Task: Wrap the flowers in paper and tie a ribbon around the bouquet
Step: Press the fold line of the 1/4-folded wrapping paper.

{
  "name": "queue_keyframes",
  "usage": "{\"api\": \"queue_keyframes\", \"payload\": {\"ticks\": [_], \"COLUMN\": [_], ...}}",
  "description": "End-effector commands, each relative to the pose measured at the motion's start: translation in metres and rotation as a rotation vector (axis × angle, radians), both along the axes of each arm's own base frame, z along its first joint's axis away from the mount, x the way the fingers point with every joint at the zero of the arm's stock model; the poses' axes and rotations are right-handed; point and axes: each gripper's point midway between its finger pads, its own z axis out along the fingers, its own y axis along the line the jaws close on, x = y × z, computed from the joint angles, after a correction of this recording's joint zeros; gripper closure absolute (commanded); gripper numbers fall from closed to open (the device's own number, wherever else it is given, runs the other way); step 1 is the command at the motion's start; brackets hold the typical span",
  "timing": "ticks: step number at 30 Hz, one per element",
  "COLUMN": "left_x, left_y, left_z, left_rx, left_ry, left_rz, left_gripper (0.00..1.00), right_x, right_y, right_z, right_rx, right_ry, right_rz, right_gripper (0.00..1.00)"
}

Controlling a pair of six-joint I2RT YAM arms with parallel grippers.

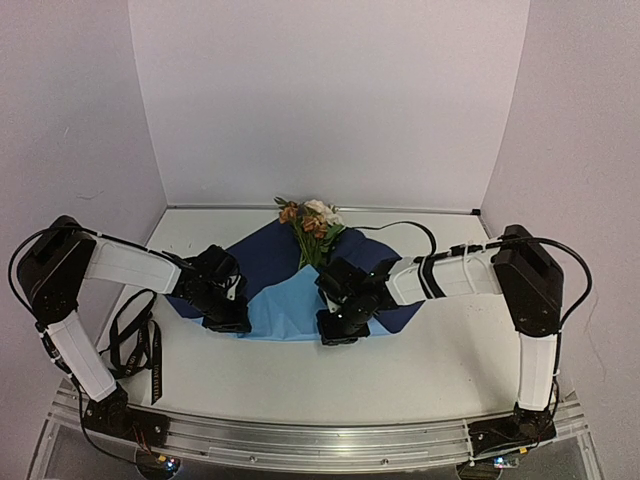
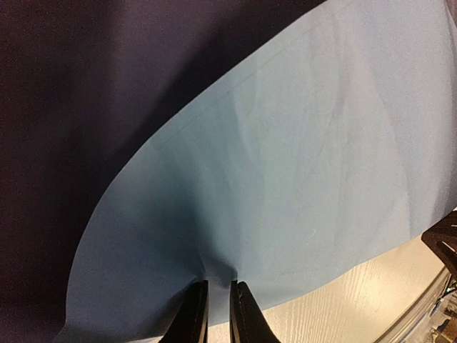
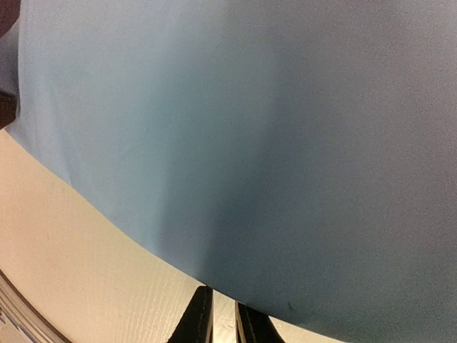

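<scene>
Worktop: a white, faintly wood-grained worktop point(image 1: 430, 370) is seen, edged on the near side by an aluminium rail point(image 1: 320, 438).
Room: the worktop is closed in by pale lilac walls point(image 1: 320, 100) at the back and on both sides.
Paper: the paper point(image 1: 270, 262) is spread in the middle of the worktop, navy face up, with a light blue flap turned over toward the near edge.
Flowers: the flowers point(image 1: 312, 222) are laid at the far corner of the paper, blooms toward the back wall.
Ribbon: the ribbon point(image 1: 135, 345) is left in loose loops on the worktop, left of the paper and beside the left arm.
Left gripper: the left gripper point(image 2: 219, 287) is set at the flap's near edge; the jaws are pressed nearly together, and the paper is puckered between them.
Right gripper: the right gripper point(image 3: 223, 300) is set at the flap's right near edge; only a narrow gap is kept between the jaws, and whether paper is pinched cannot be told.
</scene>
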Motion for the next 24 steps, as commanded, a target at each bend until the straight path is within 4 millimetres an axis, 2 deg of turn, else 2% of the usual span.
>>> {"api": "queue_keyframes", "payload": {"ticks": [1, 9, 18, 21, 24], "left_x": [-0.007, -0.006, -0.002, 0.000, 0.003], "left_y": [0.016, 0.016, 0.013, 0.011, 0.004], "left_z": [-0.002, -0.001, 0.009, 0.018, 0.035], "left_rx": [0.062, 0.061, 0.049, 0.036, -0.003], "left_ry": [0.018, 0.016, 0.003, -0.009, -0.039], "left_rz": [0.011, 0.011, 0.012, 0.010, -0.001], "left_gripper": [0.88, 0.88, 0.88, 0.87, 0.83], "right_x": [0.025, 0.033, 0.033, 0.033, 0.031], "right_y": [0.010, 0.009, -0.004, -0.008, -0.011], "right_z": [0.019, 0.009, -0.005, -0.010, -0.015], "right_rx": [0.042, 0.050, 0.006, -0.008, -0.016], "right_ry": [-0.046, 0.003, 0.017, 0.024, 0.036], "right_rz": [-0.046, -0.112, -0.155, -0.171, -0.188], "right_gripper": [0.88, 0.87, 0.87, 0.87, 0.87]}}
